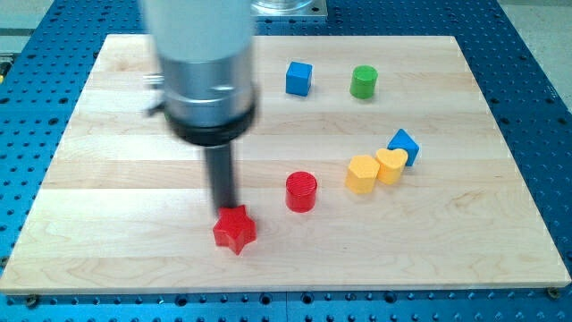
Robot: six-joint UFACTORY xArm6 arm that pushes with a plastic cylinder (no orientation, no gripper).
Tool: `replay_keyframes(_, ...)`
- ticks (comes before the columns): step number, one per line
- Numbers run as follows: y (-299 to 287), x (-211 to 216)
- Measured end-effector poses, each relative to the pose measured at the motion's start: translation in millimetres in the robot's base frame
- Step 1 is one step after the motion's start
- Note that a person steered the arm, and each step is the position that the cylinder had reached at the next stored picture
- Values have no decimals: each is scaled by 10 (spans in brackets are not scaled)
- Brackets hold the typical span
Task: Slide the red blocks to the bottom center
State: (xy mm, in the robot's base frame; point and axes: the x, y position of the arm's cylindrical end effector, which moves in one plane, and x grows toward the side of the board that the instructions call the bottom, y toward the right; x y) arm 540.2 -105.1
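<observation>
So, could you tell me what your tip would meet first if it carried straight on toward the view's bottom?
My tip sits just above the red star block, seemingly touching it, so it would meet that first. The red cylinder lies off to the right, out of line.

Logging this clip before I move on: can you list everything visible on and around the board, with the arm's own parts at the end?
red star block: 1, red, lower middle of board, left of the cylinder
red cylinder block: 1, red, centre of board
yellow hexagon block: 1, yellow, right of centre
yellow heart block: 1, yellow, touching the hexagon's right side
blue block: 1, blue, against the heart's upper right
blue cube: 1, blue, top centre
green cylinder block: 1, green, top, right of the cube
wooden board: 1, light wood
blue perforated table: 1, surrounds the board
my tip: 1, dark rod, just above the star's upper edge
</observation>
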Motion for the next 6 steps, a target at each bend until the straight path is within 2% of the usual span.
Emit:
replay_keyframes(1,-97,370)
replay_keyframes(2,396,377)
replay_keyframes(5,384,94)
replay_keyframes(6,655,45)
